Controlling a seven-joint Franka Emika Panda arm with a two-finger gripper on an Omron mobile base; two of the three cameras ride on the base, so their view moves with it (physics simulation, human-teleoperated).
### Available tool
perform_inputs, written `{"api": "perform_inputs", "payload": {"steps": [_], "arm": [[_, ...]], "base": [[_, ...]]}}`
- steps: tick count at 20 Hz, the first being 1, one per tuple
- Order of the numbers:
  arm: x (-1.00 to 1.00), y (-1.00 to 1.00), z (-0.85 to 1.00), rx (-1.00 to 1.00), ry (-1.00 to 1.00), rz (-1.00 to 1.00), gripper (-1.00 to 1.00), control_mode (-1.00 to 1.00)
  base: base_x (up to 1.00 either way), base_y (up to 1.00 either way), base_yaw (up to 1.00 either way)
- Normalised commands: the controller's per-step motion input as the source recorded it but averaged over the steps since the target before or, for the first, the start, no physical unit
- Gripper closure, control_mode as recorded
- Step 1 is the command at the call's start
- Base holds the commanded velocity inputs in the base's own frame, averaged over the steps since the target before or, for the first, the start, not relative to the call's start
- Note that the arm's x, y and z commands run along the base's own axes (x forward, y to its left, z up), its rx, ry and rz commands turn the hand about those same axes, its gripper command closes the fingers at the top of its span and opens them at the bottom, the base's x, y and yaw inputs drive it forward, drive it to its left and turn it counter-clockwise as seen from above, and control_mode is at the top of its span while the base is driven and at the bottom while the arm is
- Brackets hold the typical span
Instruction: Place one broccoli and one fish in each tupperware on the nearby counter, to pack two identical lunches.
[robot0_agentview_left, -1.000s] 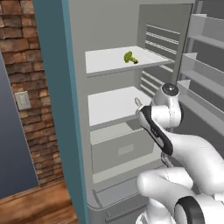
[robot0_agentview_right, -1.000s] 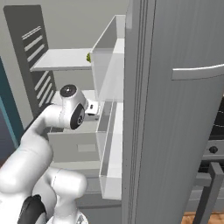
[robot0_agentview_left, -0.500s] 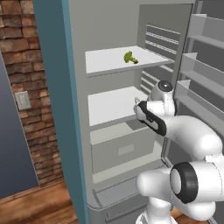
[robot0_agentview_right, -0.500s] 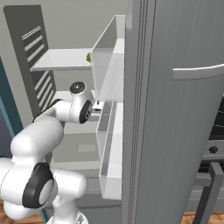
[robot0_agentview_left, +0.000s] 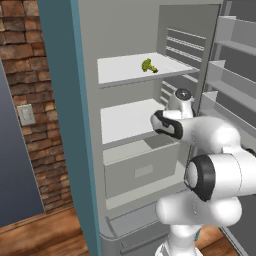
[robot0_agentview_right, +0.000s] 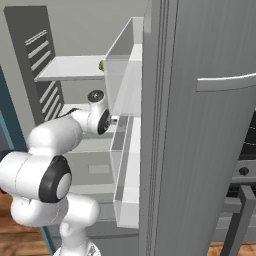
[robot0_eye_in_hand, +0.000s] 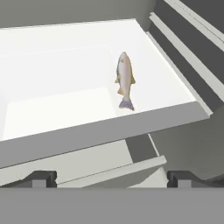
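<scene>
With the fridge door (robot0_agentview_right: 200, 125) swung open, the arm reaches into the fridge interior at the level of the middle shelf (robot0_agentview_left: 131, 120). Gripper (robot0_eye_in_hand: 111, 177) sits just in front of that shelf's front edge; in the hand view its two dark fingertips (robot0_eye_in_hand: 41, 178) stand far apart at the bottom corners, jaws wide, nothing between them.

Fish (robot0_eye_in_hand: 125, 80): lies flat on the white middle shelf, toward its right side as the hand view shows it, lengthwise front to back, tail end nearest the shelf lip, head pointing deeper in. Pale pink-grey body, purplish tail. Clear of the gripper, not touched.

Broccoli (robot0_agentview_left: 148, 66): small green piece on the upper shelf (robot0_agentview_left: 125, 67), toward the right and near the front. From the right base view only a sliver of green (robot0_agentview_right: 101, 65) shows at the edge of the clear door bin (robot0_agentview_right: 122, 65).

Below the middle shelf, a grey drawer (robot0_agentview_left: 140, 167) with a small handle plate, closed or nearly so. Ribbed vents (robot0_agentview_left: 182, 42) on the fridge's right inner wall. Door shelves (robot0_agentview_left: 235, 75) stand at the right of the left base view.

Brick wall (robot0_agentview_left: 30, 100) with a pale switch plate (robot0_agentview_left: 26, 115) left of the teal fridge side panel (robot0_agentview_left: 65, 110). Wooden floor (robot0_agentview_left: 45, 235) below.
</scene>
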Motion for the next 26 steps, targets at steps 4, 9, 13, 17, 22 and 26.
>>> {"api": "perform_inputs", "payload": {"steps": [4, 9, 13, 17, 22, 26], "arm": [[0.42, -0.05, -0.16, 0.0, 0.01, 0.0, -1.0, -1.0], [0.41, -0.07, -0.26, 0.0, 0.0, 0.0, -1.0, -1.0], [0.45, -0.01, -0.35, 0.0, 0.0, 0.0, -1.0, -1.0], [0.45, -0.08, -0.29, 0.0, 0.0, 0.0, -1.0, -1.0], [0.43, -0.17, -0.14, 0.0, 0.0, 0.0, -1.0, -1.0], [0.47, -0.11, -0.18, 0.0, 0.0, 0.0, -1.0, -1.0]], "base": [[0.0, 0.0, 0.0], [0.0, 0.0, 0.0], [0.0, 0.0, 0.0], [0.0, 0.0, 0.0], [0.0, 0.0, 0.0], [0.0, 0.0, 0.0]]}}
